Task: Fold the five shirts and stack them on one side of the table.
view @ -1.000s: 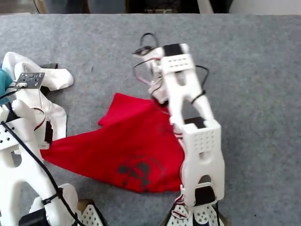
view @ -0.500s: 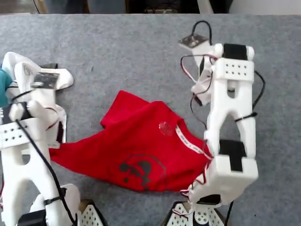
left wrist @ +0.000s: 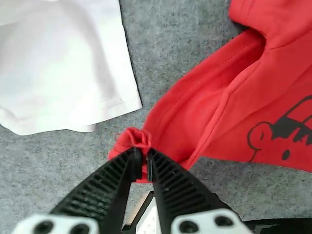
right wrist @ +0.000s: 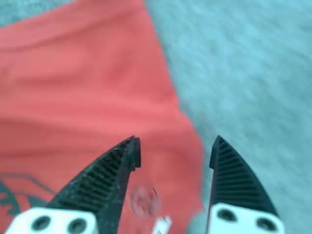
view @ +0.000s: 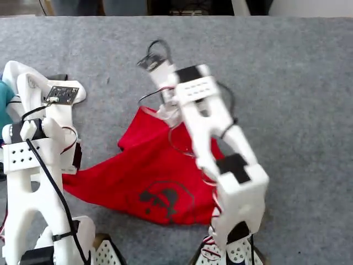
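**Task item.** One red shirt (view: 149, 176) is recorded unfolded on the grey table cover (view: 298, 83). It is spread unevenly, with a loose fold along its far edge. A black print (view: 162, 197) is noted on the part of the red shirt nearest the arm bases.

**Left gripper.** The left gripper (left wrist: 144, 161) is found at the red shirt's outer corner, on the side facing the white shirt. Its jaws are pressed together on a small bunched tuft of red fabric – the corner is pinched between the black ribbed fingers (left wrist: 117, 180). From that tuft the red shirt (left wrist: 253, 87) is seen to run away in long creases, and part of the black print (left wrist: 282, 129) is visible.

**Right gripper.** The right gripper (right wrist: 176, 142) is located over the red shirt (right wrist: 78, 97), at its border with the grey cover. Its jaws are spread wide and nothing is held between them. One finger is placed above red fabric and the other above the cover just past the edge. In the high view, the right arm is seen crossing above the far half of the red shirt.

**Other items.** A white shirt (view: 22, 74) is noted beside the red shirt's pinched corner – its hem (left wrist: 105, 105) lies just beside the red fabric, and contact cannot be confirmed.
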Controlling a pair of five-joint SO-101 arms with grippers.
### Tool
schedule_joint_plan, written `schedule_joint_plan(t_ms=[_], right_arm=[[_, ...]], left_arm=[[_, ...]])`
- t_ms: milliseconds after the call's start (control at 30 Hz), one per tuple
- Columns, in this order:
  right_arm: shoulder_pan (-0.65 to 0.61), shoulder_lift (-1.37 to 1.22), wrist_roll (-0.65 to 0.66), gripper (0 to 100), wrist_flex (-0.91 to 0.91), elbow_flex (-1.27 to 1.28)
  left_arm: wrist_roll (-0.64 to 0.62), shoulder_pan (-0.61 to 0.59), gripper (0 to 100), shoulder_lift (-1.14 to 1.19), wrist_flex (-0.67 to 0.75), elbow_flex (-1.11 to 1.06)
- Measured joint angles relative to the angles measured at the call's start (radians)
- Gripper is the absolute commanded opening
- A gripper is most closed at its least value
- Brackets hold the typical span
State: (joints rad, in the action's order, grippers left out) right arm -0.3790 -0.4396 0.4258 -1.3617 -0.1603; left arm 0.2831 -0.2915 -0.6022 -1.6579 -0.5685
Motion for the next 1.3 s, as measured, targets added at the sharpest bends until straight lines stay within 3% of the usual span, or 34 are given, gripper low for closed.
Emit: schedule_joint_plan(t_ms=[133, 500, 733, 1033, 1200, 1300], right_arm=[[-0.003, -0.149, -0.002, 0.8, 0.012, -0.072], [0.15, -0.23, 0.126, 1.3, -0.359, -0.359], [0.368, -0.061, 0.203, 1.3, -0.385, -0.364], [0.628, 0.198, 0.298, 1.3, -0.376, -0.038], [0.687, 0.359, 0.374, 1.3, -0.288, 0.265], [0.687, 0.451, 0.457, 1.4, -0.264, 0.453]], left_arm=[[0.0, 0.0, 3, 0.0, 0.0, 0.0], [0.0, 0.0, 3, 0.0, 0.072, 0.0], [-0.038, 0.057, 3, 0.0, 0.107, 0.147], [-0.207, 0.381, 3, 0.126, 0.155, 0.287], [-0.196, 0.402, 3, 0.371, 0.157, 0.381], [-0.155, 0.402, 3, 0.52, 0.077, 0.486]])
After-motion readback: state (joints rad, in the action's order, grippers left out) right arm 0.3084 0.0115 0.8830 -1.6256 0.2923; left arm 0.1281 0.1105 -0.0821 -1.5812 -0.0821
